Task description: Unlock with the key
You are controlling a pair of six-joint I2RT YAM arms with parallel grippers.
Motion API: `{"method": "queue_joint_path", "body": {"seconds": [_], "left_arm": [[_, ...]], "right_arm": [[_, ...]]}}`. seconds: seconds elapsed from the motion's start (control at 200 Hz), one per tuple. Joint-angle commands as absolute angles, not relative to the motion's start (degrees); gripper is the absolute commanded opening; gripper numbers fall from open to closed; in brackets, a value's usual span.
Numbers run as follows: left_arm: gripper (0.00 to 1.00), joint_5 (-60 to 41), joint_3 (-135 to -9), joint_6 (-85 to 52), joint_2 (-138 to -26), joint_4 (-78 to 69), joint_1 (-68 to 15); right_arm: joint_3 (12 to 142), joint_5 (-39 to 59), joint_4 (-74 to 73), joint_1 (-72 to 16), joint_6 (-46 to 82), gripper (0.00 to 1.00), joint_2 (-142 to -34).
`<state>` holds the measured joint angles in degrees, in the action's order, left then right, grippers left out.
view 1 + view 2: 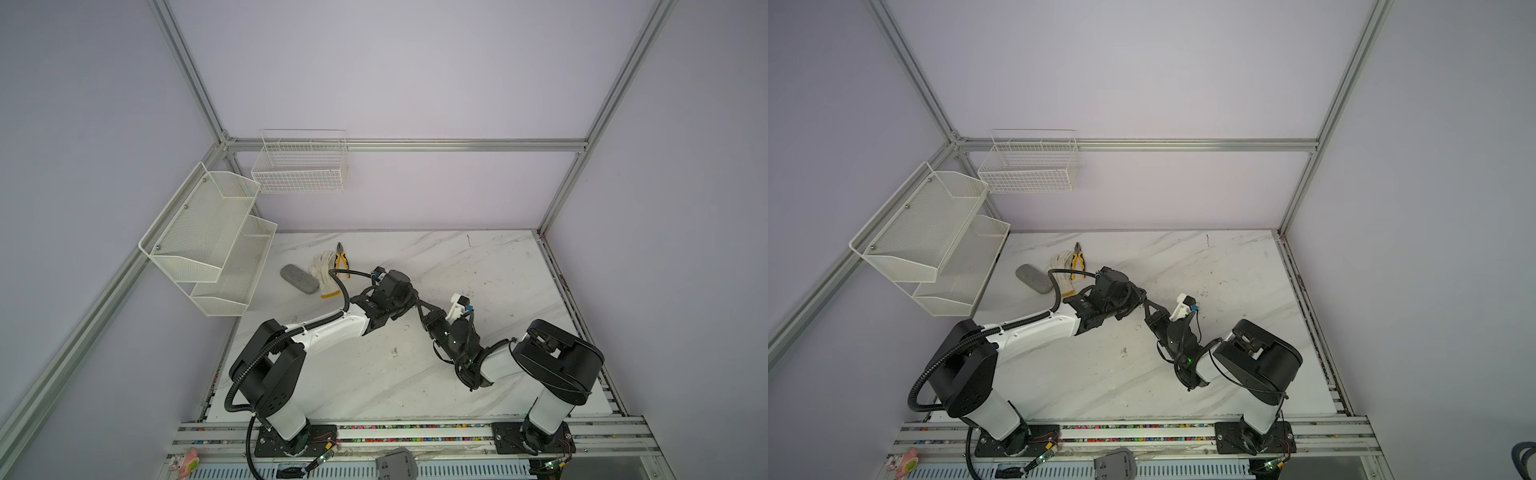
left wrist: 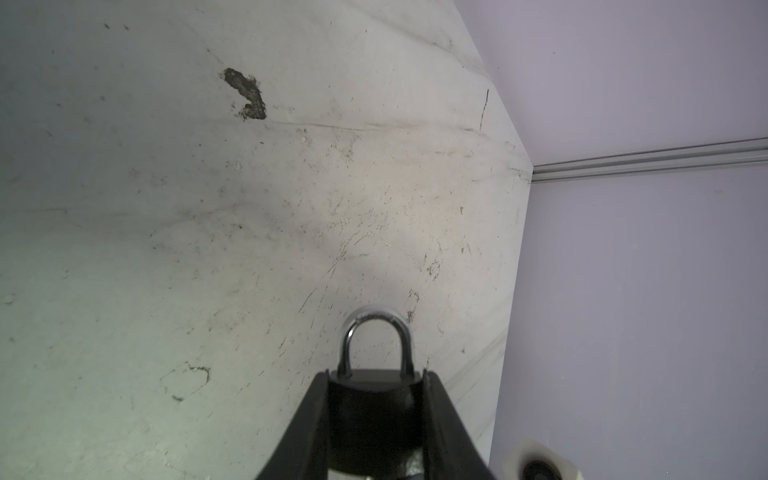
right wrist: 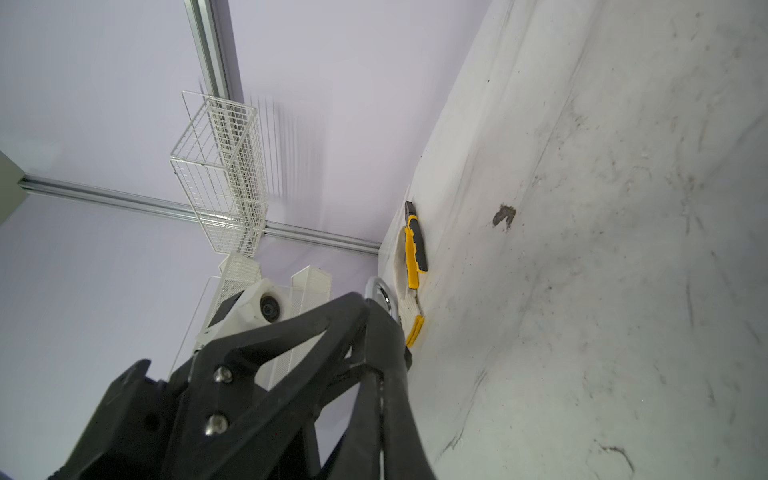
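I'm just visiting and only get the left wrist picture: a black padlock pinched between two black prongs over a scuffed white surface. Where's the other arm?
Observer: In both top views the right claw meets the left claw in the middle, tip to tip at the padlock.
Operator: Is it holding a key?
Observer: No key shows in any view. The right wrist view shows that claw's fingers pressed shut, with the lock's silver shackle just beyond them.
Operator: Anything else lying around?
Observer: Yellow-handled pliers, a white glove and a grey pouch lie at the far left of the table.
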<state>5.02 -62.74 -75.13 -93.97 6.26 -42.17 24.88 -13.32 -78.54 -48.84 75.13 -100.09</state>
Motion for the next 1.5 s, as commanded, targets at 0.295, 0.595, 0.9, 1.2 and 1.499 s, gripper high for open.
{"method": "queue_joint_path", "body": {"seconds": [0.295,0.595,0.9,1.2,1.499], "left_arm": [[0.00,2.4,-64.1,-72.1,-88.9,-6.9,-44.0],[0.00,3.7,-64.8,-64.0,-87.0,8.2,-39.7],[0.00,5.9,-70.6,-46.2,-89.6,30.3,-37.5],[0.00,19.6,-64.7,-25.4,-84.3,24.5,-46.2],[0.00,21.4,-46.4,3.7,-72.1,-4.7,-52.1]], "right_arm": [[22.6,-8.3,-91.7,-49.7,87.3,0.00,-102.0],[19.4,-7.7,-68.1,-44.2,73.2,0.39,-85.3],[39.3,-14.7,-19.4,-39.6,41.3,0.42,-73.4],[47.4,2.8,-14.9,-38.6,37.0,0.43,-78.3],[62.4,28.5,7.1,-28.9,33.2,0.53,-81.5]]}}
